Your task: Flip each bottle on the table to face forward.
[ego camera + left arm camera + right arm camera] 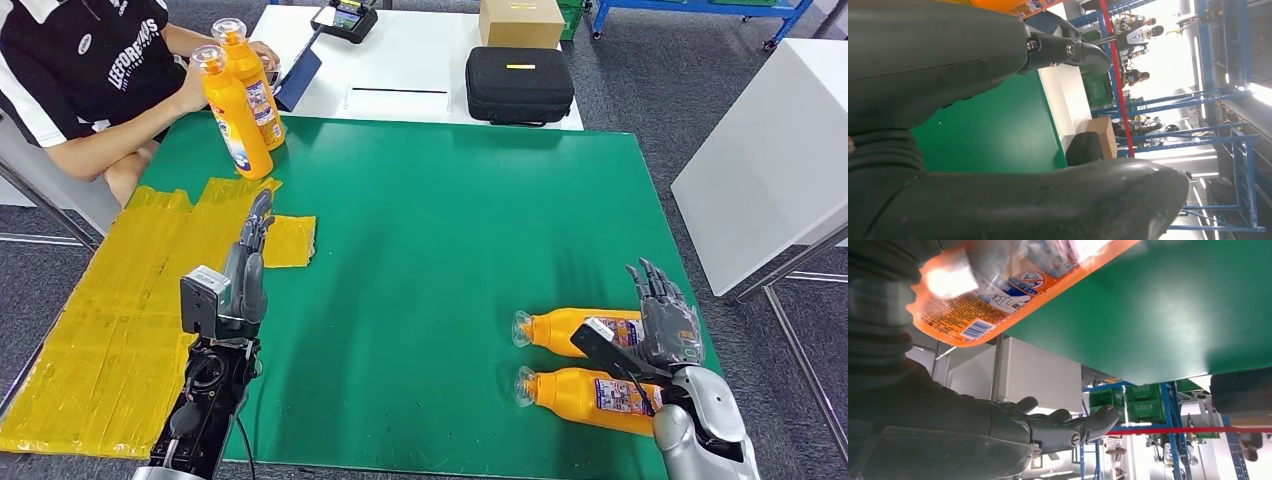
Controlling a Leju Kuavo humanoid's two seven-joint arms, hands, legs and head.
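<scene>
Lying on their sides at the near right of the green tabletop (pixel 420 250) are two orange bottles, caps pointing left: the farther one (pixel 560 328) and the nearer one (pixel 575 395), side by side and just apart. Over their right ends hovers the right robot hand (pixel 665 318), fingers stretched out and spread, grasping nothing; from the head view it overlaps the farther bottle's label end, and whether it touches the bottle cannot be told. The right wrist view shows that hand's fingers (pixel 1068 427) extended in the air past the tabletop's edge, with an orange bottle (pixel 998 290) close above the palm side and its printed label and barcode facing the camera. The left robot hand (pixel 248 265) is held over the near left of the tabletop, fingers straight and together, pointing away toward the far side, released and empty; the left wrist view shows its dark fingertip (pixel 1088 52) and thick thumb (pixel 1048 200) apart with the green surface, the white table and the room beyond between. Yellow tape patches (pixel 120 320) cover the left part of the tabletop. At the far left corner stand two more orange bottles (pixel 240 100), upright and touching, in front of a person (pixel 90 70) in a black and white shirt seated there. Beyond the green surface, a white table (pixel 420 60) carries a black case (pixel 519 85), a cardboard box (pixel 520 22) and a small device (pixel 345 18).
</scene>
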